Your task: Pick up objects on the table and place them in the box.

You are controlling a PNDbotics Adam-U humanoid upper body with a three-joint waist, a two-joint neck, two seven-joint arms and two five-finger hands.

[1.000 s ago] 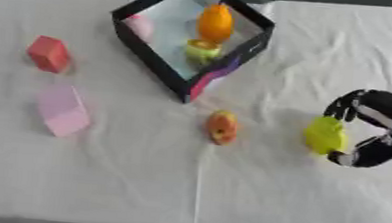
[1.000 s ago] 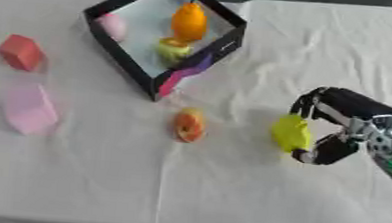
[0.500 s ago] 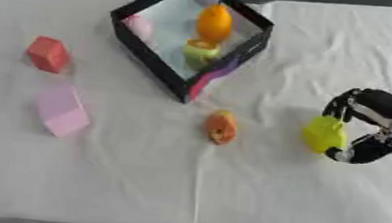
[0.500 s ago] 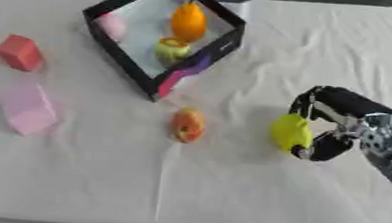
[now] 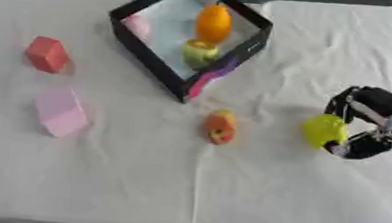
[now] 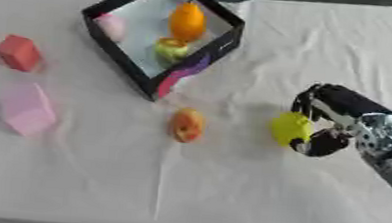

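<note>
I am holding a yellow ball [image 6: 290,129] in my right hand [image 6: 326,121], with the black fingers [image 6: 313,96] curling over its top and the thumb [image 6: 322,143] wrapping in below it, so the hand is closing around the ball from the right side. The ball is sitting against the inside of the hand, showing its left half clear of the fingers. I cannot tell whether it is resting on the white tablecloth [image 5: 228,196] or hanging just above it.

My right arm is coming in from the right edge, with its silver wrist section [image 6: 386,138] angling down toward the lower right corner of the right eye view. The hand is pointing toward the left, near the middle height of the table, well apart from the box.

The black box [image 5: 188,32] is standing toward the far side of the table, turned so one corner is facing me. Inside it I am seeing an orange fruit [image 5: 213,22], a green apple-like fruit [image 5: 199,51] and a pale pink shape [image 5: 138,26] against the left wall. A purple and pink patch is showing on the wall near the closest corner.

On the cloth, an orange-red fruit [image 5: 221,127] is lying between the box's near corner and my hand. A red block [image 5: 46,54] is lying at the far left, with a pink block [image 5: 61,112] nearer to me.
</note>
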